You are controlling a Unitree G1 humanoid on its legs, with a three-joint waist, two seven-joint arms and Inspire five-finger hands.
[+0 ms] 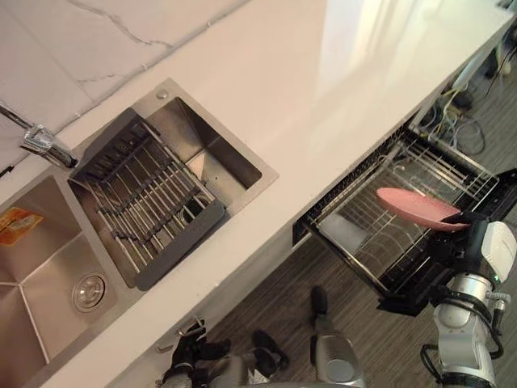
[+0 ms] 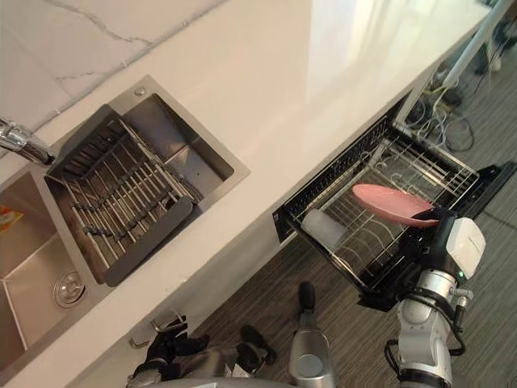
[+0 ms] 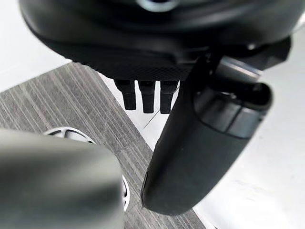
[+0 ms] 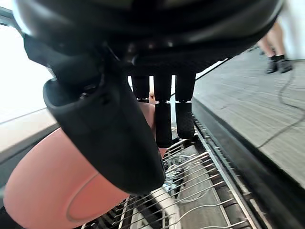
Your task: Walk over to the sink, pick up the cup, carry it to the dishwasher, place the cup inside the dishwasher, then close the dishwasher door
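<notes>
A wide, shallow pink cup hangs on its side just above the wire rack of the pulled-out dishwasher. My right hand is shut on the cup's edge. In the right wrist view the thumb and fingers pinch the pink cup over the rack wires. My left hand hangs low by the cabinet front below the sink, fingers relaxed and holding nothing.
The dishwasher's black door lies open under the rack, and a pale item sits in the rack's near corner. A steel sink holds a grey drying rack beside a tap. A person's legs stand beyond the dishwasher. Cables lie on the floor.
</notes>
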